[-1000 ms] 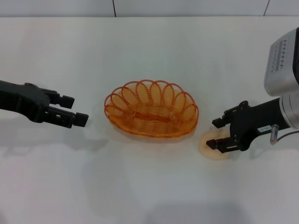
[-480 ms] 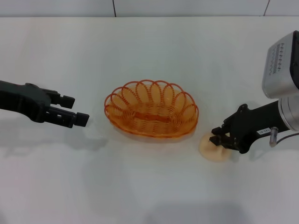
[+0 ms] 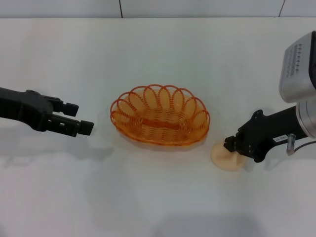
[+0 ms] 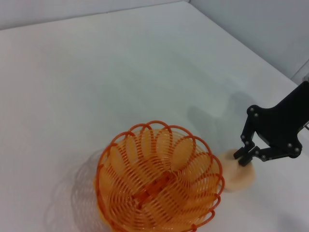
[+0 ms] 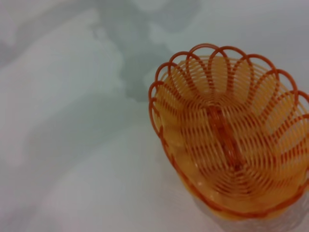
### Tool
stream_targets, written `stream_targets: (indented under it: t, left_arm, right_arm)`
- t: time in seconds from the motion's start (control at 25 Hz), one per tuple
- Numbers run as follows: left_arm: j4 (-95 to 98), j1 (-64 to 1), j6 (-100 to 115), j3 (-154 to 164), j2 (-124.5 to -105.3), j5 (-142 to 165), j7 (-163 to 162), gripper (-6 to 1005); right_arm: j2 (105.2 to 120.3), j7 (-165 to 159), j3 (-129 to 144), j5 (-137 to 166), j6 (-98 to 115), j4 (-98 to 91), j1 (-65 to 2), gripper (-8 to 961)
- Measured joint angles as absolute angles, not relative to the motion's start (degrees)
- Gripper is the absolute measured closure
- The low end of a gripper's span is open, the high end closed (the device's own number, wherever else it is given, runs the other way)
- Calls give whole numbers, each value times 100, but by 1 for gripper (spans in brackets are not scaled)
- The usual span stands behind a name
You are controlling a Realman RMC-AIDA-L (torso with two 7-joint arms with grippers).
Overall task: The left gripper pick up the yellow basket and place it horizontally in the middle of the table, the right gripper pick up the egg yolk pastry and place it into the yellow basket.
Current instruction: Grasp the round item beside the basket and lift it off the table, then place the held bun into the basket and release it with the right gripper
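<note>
The yellow basket (image 3: 117,106) lies lengthwise and empty in the middle of the white table (image 3: 158,202); it also fills the left wrist view (image 4: 102,162) and the right wrist view (image 5: 155,94). The egg yolk pastry (image 3: 226,160) rests on the table just right of the basket. My right gripper (image 3: 231,145) has come down on the pastry's top and is shut on it, as the left wrist view shows too: right gripper (image 4: 244,157), pastry (image 4: 240,180). My left gripper (image 3: 79,117) hovers open and empty, well left of the basket.
A wall with a dark seam (image 3: 120,9) runs along the table's far edge. Bare white surface surrounds the basket in front and behind.
The right gripper's fingers, spread around the pastry a second ago, have closed on it. The left gripper and the basket have stayed put.
</note>
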State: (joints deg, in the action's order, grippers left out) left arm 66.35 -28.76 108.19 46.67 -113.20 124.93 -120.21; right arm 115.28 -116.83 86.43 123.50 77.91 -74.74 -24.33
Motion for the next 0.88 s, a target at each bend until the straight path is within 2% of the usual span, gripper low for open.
stream_targets:
  t: [0.48, 0.88]
  left_arm:
    - [6631, -2874, 10792, 4518, -11267, 12515, -11947, 127]
    - [6628, -2923, 10745, 4517, -11260, 12525, -11936, 127]
  right_arm:
    - [11529, -12128, 8347, 12339, 8198, -8775, -2087, 925]
    - [11566, -12101, 8818, 12198, 7786, -8772, -2560, 927]
